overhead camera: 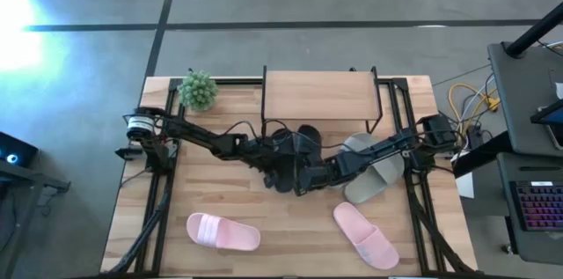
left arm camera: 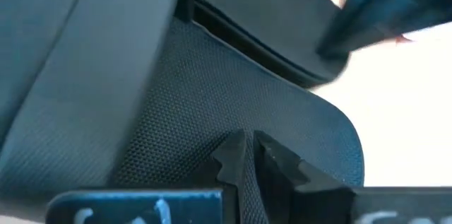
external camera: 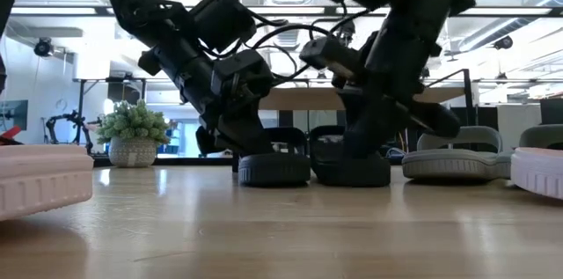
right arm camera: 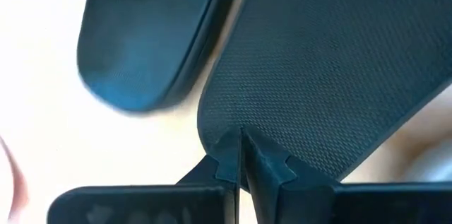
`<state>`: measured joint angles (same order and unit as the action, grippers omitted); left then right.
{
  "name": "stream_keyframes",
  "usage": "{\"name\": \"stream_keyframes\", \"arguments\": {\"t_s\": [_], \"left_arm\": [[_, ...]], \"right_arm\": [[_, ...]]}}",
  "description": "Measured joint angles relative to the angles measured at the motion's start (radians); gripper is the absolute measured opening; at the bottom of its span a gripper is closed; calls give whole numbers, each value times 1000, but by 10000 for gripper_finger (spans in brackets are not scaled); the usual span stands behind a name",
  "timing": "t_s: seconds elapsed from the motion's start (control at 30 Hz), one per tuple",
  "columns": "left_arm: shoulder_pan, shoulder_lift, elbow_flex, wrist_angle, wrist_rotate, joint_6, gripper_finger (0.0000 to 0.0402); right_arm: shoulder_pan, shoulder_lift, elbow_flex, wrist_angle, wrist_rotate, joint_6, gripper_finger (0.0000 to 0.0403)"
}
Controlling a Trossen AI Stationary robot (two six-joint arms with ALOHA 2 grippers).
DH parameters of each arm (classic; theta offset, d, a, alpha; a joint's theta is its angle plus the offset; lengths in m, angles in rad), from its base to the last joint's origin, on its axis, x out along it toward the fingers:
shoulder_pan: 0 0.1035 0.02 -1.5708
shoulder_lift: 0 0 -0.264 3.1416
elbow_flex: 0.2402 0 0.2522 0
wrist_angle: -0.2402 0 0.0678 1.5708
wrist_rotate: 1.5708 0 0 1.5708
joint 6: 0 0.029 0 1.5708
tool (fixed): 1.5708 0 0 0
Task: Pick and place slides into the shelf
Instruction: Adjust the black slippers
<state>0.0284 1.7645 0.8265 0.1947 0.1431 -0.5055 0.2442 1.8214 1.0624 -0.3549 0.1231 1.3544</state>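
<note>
High view shows both grippers, left gripper [overhead camera: 280, 172] and right gripper [overhead camera: 310, 178], clamped on black textured rubber slides [overhead camera: 303, 143] just before the low wooden-topped black-framed shelf [overhead camera: 321, 94].

Black slides [overhead camera: 295, 151] mid-table (side by side), before shelf [overhead camera: 320, 94].

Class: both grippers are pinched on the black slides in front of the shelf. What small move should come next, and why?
Probably lift both black slides slightly off the table: the left gripper and right gripper are shut on their edges, and they sit short of the shelf.

No legible text or labels
</note>
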Motion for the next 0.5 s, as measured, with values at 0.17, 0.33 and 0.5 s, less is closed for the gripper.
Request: {"name": "stream_keyframes", "arguments": {"t_s": [0.17,0.33,0.5], "left_arm": [[6,0,0,0,-21,26,18],[7,-1,0,0,-20,24,18],[8,-12,-1,-4,-2,15,18]], "right_arm": [[14,-3,14,-8,-14,14,12],[21,-3,14,-8,10,24,12],[20,-3,30,-8,16,-1,12]]}}
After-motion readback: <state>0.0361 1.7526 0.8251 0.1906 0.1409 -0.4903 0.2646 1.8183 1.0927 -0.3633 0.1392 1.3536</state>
